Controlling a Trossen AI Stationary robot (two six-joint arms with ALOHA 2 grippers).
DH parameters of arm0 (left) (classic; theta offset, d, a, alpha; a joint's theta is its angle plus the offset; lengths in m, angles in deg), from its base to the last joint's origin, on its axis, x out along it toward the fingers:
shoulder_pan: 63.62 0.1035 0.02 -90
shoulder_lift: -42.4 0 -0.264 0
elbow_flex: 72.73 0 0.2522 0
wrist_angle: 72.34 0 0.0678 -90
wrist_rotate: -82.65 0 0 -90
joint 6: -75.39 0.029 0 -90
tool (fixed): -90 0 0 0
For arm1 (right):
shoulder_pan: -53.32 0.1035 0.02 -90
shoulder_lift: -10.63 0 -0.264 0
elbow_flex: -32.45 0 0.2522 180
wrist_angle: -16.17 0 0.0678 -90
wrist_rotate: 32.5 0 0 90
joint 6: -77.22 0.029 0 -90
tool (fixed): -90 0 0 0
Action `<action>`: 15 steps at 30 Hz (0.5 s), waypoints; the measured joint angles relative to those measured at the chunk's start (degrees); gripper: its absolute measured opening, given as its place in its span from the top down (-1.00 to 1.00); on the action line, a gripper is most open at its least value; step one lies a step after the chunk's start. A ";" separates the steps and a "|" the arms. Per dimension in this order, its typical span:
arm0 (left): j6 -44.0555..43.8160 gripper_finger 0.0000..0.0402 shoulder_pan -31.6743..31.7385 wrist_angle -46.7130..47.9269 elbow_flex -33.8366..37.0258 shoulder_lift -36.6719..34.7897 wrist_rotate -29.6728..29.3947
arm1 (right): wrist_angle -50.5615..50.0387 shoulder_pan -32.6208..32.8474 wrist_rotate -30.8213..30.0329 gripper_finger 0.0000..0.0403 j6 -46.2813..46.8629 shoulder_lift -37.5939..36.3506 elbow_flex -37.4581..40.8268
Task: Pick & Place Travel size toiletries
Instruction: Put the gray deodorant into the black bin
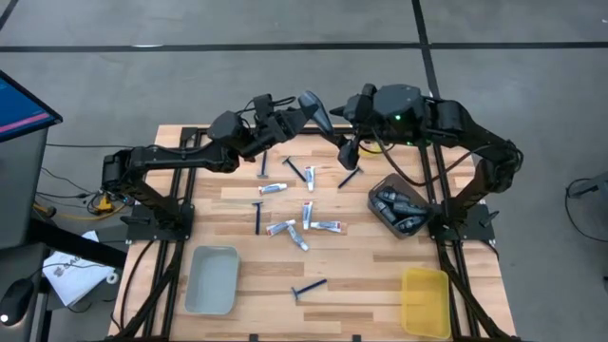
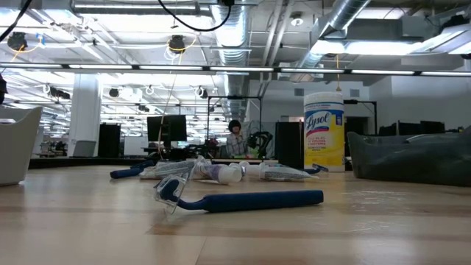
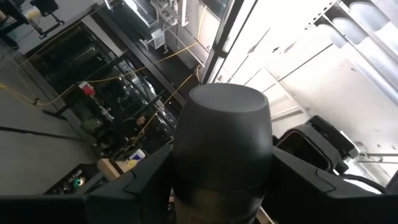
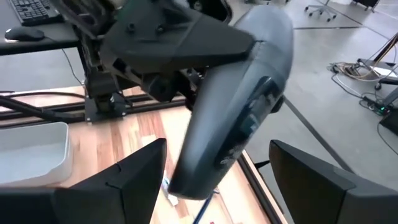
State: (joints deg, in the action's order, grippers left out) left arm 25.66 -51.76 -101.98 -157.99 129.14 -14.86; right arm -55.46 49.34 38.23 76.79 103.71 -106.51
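One dark grey oval container (image 1: 313,110) hangs above the worktop's (image 1: 361,275) far edge, clenched in the left gripper's (image 3: 224,180) jaws. The right gripper's (image 4: 217,163) jaws stand released on either side of it. Razors (image 1: 309,288) and tubes (image 1: 275,189) lie scattered mid-worktop.

Grey floor (image 1: 190,66) around the table; ducts (image 2: 243,29) and strip lights overhead.

Both arms are raised over the table's far edge. The left gripper (image 1: 306,106) is clamped on a dark grey container; the right gripper (image 1: 347,152) is spread open beside it.
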 joint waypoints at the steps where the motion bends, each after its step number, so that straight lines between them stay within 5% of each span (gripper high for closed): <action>1: 0.01 -0.06 -0.06 0.03 0.00 0.00 0.00 | 0.19 -0.26 0.02 -0.37 0.02 0.00 0.01; 15: 0.04 -0.06 -0.61 0.94 0.02 0.00 -0.72 | -0.20 -1.98 2.04 -0.37 -0.42 1.21 0.04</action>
State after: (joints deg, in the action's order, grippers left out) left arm 25.70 -52.37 -101.04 -157.97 129.14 -15.57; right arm -55.66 47.35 40.27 76.37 104.92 -106.47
